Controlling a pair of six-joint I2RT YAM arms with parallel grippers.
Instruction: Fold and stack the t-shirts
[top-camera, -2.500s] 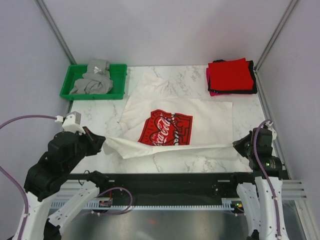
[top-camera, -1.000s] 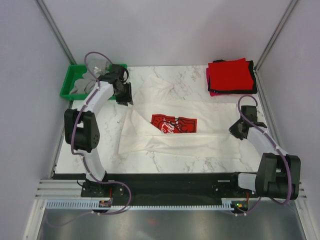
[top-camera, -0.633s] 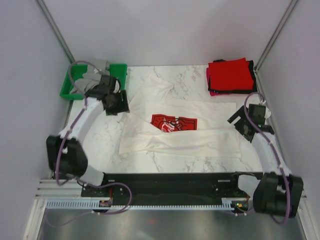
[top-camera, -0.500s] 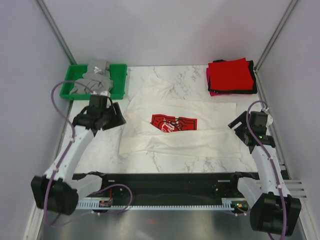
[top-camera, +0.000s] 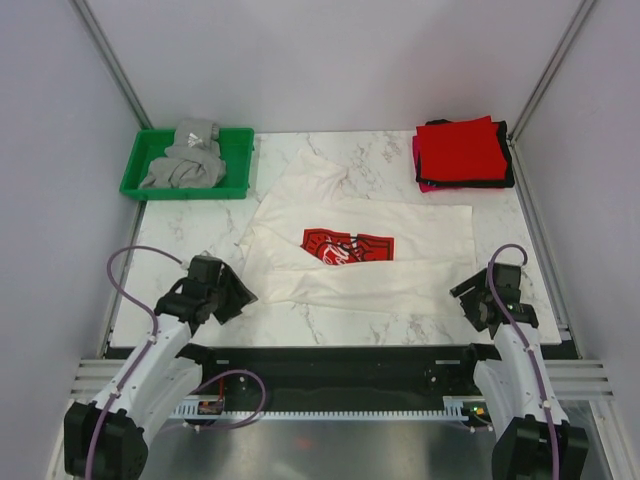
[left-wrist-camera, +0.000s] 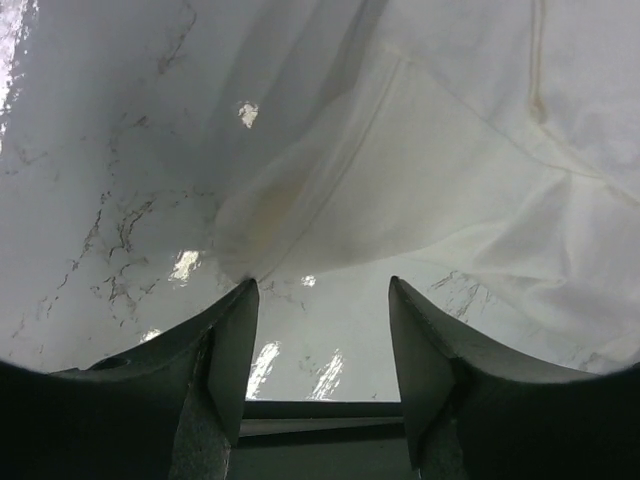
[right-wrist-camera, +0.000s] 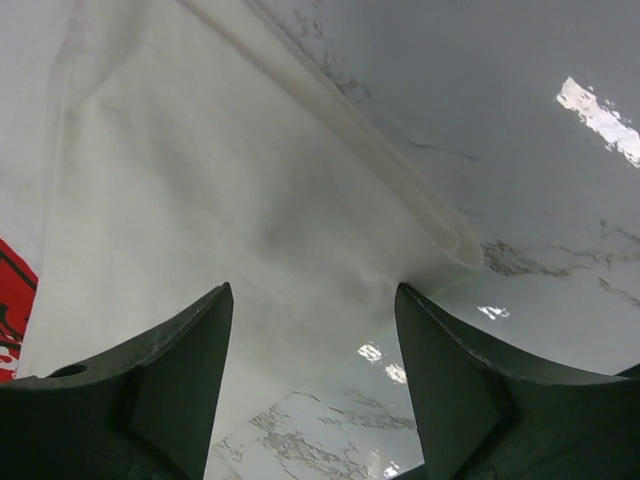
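Lab robot cell: plain grey walls (top-camera: 330, 60), aluminium frame posts (top-camera: 106, 55), marble-pattern tabletop (top-camera: 200, 235), 2 bench-mounted arms (top-camera: 150, 355).

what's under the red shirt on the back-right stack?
A black shirt shows along its right and near edges, with a pink shirt peeking out at the left. The red shirt covers the rest, so any further layers can't be seen.

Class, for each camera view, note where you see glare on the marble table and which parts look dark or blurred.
Top view: even light, no strong glare, and the white shirt is sharp. Left wrist view: small bright glints on the table, and the left gripper is dark and soft-edged. Right wrist view: a bright streak on the table at upper right, and the right gripper is a dark silhouette.
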